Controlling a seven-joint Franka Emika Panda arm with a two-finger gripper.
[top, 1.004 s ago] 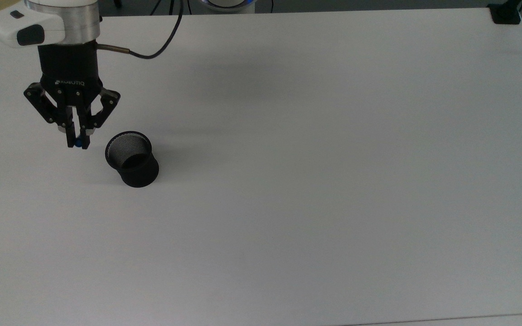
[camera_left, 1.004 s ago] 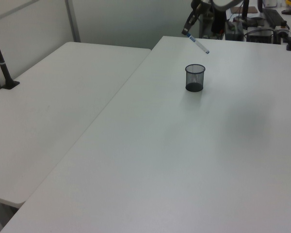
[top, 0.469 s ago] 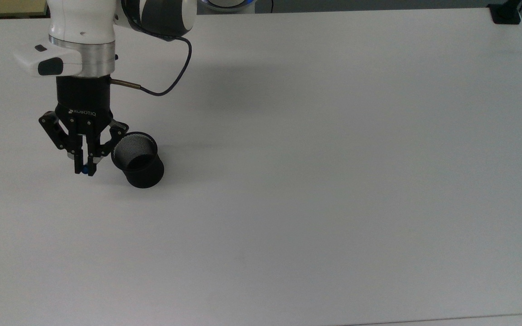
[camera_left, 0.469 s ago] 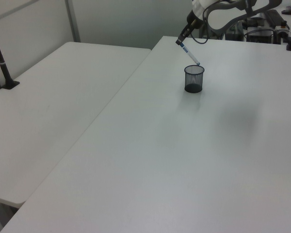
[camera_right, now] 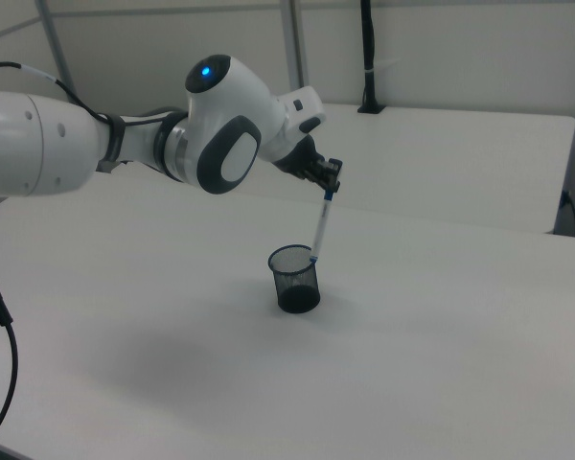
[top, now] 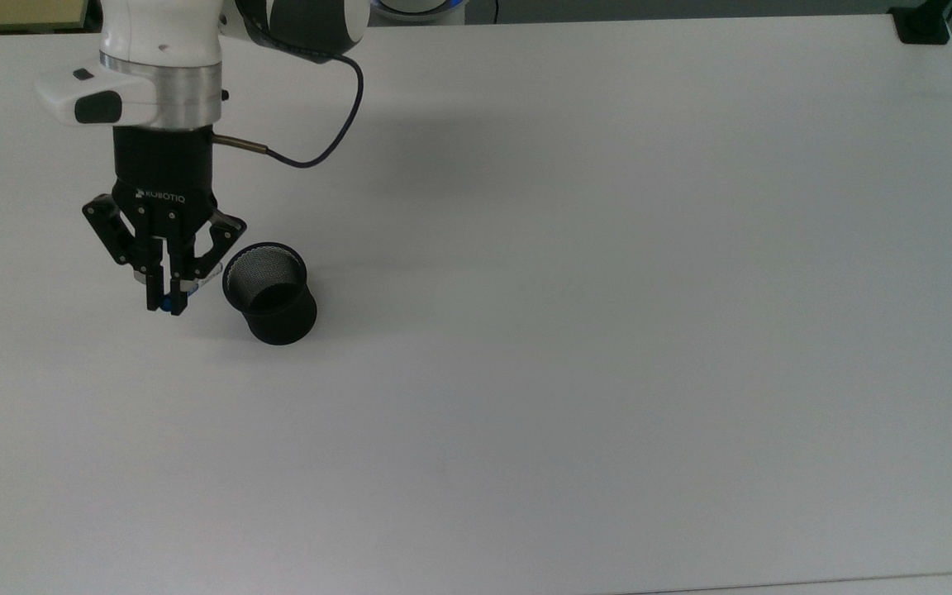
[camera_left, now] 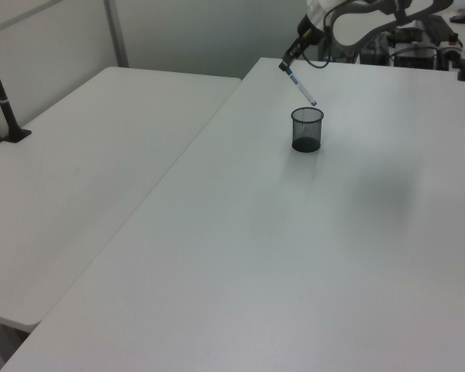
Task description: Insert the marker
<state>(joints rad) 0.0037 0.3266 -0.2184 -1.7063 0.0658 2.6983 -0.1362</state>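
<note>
gripper [top: 167, 304] shifted toward top view's right with marker [camera_right: 321, 227], mesh cup [top: 270, 292] nudged rightward

Wide white desk [top: 608, 330] here, evenly lit, soft shadows across its top. In the left view a second white table [camera_left: 77, 178] sits right alongside it, a narrow seam between them, a black clamped pole [camera_left: 0, 93] at its edge. Pale wall panels [camera_right: 460, 57] behind, split by grey uprights [camera_left: 115, 32].

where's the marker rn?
Held in the gripper, the marker hangs tilted, its lower tip at the right view's right rim of the mesh cup.
</note>
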